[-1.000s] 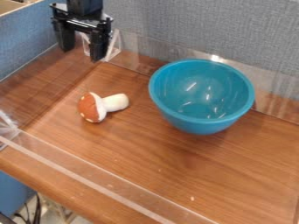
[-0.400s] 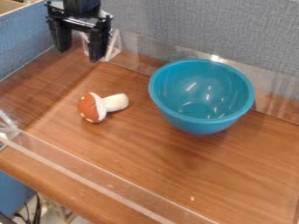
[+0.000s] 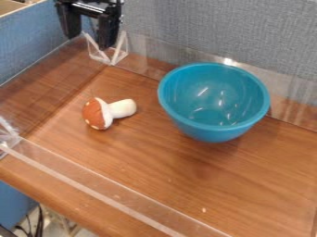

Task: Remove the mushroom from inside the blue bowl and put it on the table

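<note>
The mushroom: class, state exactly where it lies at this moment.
In the camera view the mushroom lies on its side on the table, left of the blue bowl and apart from it, with its cap pointing left.

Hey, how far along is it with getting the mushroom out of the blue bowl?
It looks done: the small orange-capped toy mushroom lies on its side on the brown wood-grain table, left of the glossy turquoise plastic bowl, which is empty. The gripper hangs open near the back wall, holding nothing. Nothing appears left.
</note>
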Tool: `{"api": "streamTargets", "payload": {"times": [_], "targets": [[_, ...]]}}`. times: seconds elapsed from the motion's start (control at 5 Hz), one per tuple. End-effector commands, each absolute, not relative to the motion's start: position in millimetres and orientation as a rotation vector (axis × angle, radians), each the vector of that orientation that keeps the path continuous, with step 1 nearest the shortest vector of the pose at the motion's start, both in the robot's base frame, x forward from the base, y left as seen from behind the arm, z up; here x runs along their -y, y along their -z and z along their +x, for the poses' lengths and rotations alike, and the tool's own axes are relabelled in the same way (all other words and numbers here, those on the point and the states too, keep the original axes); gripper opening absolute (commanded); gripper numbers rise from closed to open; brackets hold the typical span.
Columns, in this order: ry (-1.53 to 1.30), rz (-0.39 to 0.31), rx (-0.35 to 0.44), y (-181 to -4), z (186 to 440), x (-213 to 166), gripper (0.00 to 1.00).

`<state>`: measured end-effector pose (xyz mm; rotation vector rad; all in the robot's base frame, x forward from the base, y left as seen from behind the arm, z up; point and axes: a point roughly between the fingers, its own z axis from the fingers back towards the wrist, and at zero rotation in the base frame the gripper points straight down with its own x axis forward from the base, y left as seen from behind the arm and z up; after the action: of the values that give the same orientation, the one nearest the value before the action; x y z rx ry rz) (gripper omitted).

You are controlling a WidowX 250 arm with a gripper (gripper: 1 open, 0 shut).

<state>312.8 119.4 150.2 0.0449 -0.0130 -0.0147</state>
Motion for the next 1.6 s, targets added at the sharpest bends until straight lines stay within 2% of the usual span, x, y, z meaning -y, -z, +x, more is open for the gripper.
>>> {"api": "streamTargets", "payload": {"times": [0.0, 0.4, 0.6, 1.4], "targets": [[0.116, 0.09, 0.08, -168.4, 322.0, -130.5, 1.0], [0.099, 0.112, 0.087, -167.5, 319.4, -130.1, 1.0], [0.146, 0.116, 0.093, -160.7, 314.6, -125.4, 1.0], [0.066, 0.1, 0.104, -151.8, 314.5, -114.5, 1.0]]}}
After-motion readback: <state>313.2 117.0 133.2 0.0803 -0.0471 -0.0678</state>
